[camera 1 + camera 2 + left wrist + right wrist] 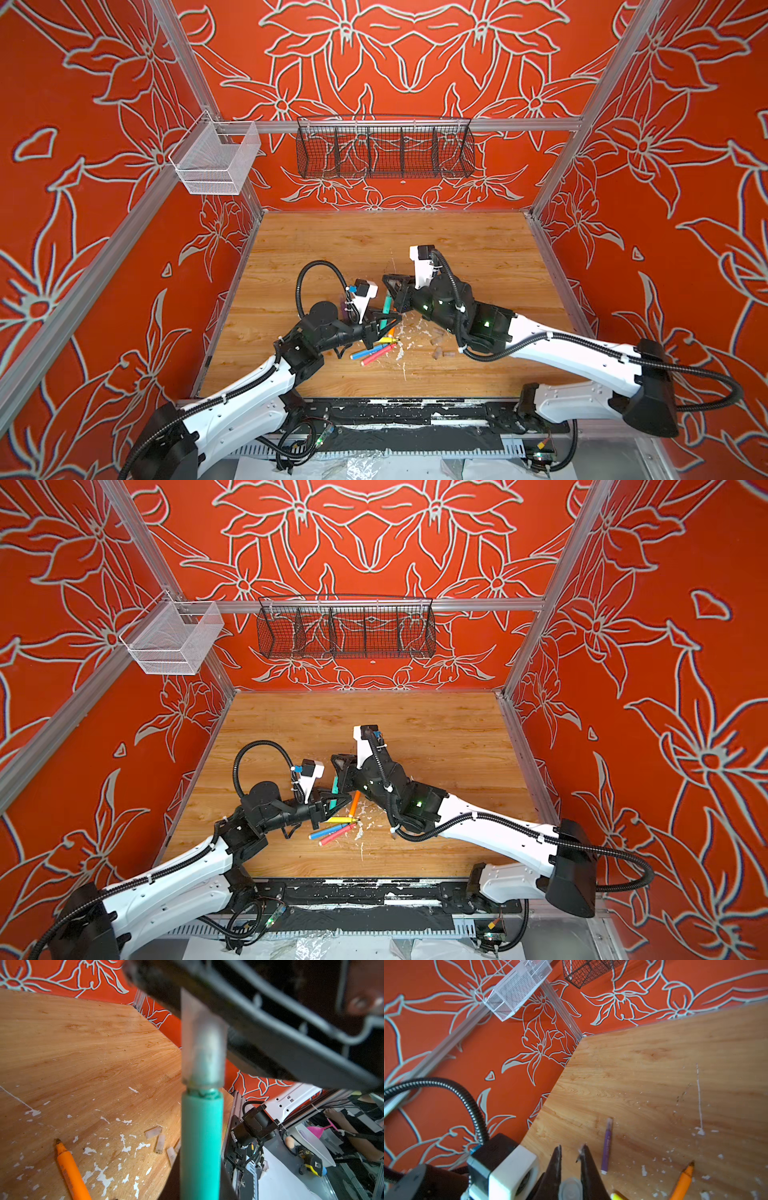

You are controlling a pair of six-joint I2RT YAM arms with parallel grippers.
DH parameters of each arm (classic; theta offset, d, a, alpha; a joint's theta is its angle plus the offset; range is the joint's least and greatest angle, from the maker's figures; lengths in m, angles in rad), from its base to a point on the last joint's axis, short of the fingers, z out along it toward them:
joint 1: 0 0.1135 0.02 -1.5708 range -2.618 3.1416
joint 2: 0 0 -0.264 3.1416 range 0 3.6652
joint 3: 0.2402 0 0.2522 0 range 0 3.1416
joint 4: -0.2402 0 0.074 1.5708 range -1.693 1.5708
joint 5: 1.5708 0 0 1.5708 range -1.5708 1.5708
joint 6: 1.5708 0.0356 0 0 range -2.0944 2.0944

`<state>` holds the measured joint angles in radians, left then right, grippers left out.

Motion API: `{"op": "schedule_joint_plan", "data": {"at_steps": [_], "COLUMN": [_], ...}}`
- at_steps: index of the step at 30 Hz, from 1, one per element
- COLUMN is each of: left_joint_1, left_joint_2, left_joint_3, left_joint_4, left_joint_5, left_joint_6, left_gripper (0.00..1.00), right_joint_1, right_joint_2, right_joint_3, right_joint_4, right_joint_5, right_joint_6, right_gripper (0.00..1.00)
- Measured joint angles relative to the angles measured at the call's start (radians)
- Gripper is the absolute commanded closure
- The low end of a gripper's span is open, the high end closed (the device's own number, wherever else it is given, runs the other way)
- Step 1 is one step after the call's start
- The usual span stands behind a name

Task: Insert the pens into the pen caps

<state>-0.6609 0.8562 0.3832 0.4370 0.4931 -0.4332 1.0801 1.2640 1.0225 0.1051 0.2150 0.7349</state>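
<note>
My left gripper (pixel 390 321) (pixel 199 1180) is shut on the green pen (pixel 387 302) (pixel 200 1142), which points up and away. A translucent pen cap (pixel 202 1053) sits over the pen's tip. My right gripper (pixel 388 282) (pixel 572 1147) is shut on that cap (pixel 570 1188), deep between its fingers. On the table lie the orange pen (pixel 391 332) (pixel 71 1174), yellow pen (pixel 384 340), blue pen (pixel 365 353), pink pen (pixel 378 355) and purple pen (pixel 606 1145). Loose pen caps (pixel 438 353) (pixel 153 1132) lie to the right of the pens, under my right arm.
White flecks of debris (pixel 409 332) are scattered around the pens. A white mesh basket (pixel 216 162) hangs on the left rail and a black wire basket (pixel 384 151) on the back wall. Patterned walls close off three sides of the wooden table (pixel 415 237).
</note>
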Motion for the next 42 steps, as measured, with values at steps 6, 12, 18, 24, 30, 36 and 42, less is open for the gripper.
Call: {"op": "schedule_joint_plan", "data": {"at_steps": [6, 12, 18, 24, 30, 36, 42], "left_joint_1": [0.003, 0.051, 0.1, 0.135, 0.138, 0.138, 0.138], "left_joint_2": [-0.006, 0.0, 0.004, 0.001, -0.012, -0.034, -0.044], "left_joint_3": [0.005, 0.074, 0.154, 0.201, 0.205, 0.219, 0.272], "left_joint_4": [-0.04, -0.104, -0.128, -0.166, -0.191, -0.243, -0.36], "left_joint_5": [-0.01, 0.046, 0.144, 0.237, 0.251, 0.214, 0.182], "left_joint_6": [-0.013, -0.074, -0.091, -0.075, -0.025, 0.031, 0.066], "left_gripper": [1.0, 1.0, 1.0, 1.0, 1.0, 1.0, 1.0], "right_joint_1": [-0.001, -0.012, -0.003, 0.035, 0.077, 0.099, 0.105], "right_joint_2": [-0.005, 0.005, -0.012, -0.026, -0.028, -0.014, -0.024], "right_joint_3": [-0.065, -0.127, -0.165, -0.188, -0.212, -0.197, -0.165], "right_joint_4": [0.092, 0.28, 0.453, 0.544, 0.61, 0.617, 0.547], "right_joint_5": [-0.034, -0.045, -0.037, 0.013, 0.066, 0.102, 0.126], "right_joint_6": [0.006, 0.014, 0.012, 0.007, 0.001, -0.018, -0.034], "right_gripper": [1.0, 1.0, 1.0, 1.0, 1.0, 1.0, 0.74]}}
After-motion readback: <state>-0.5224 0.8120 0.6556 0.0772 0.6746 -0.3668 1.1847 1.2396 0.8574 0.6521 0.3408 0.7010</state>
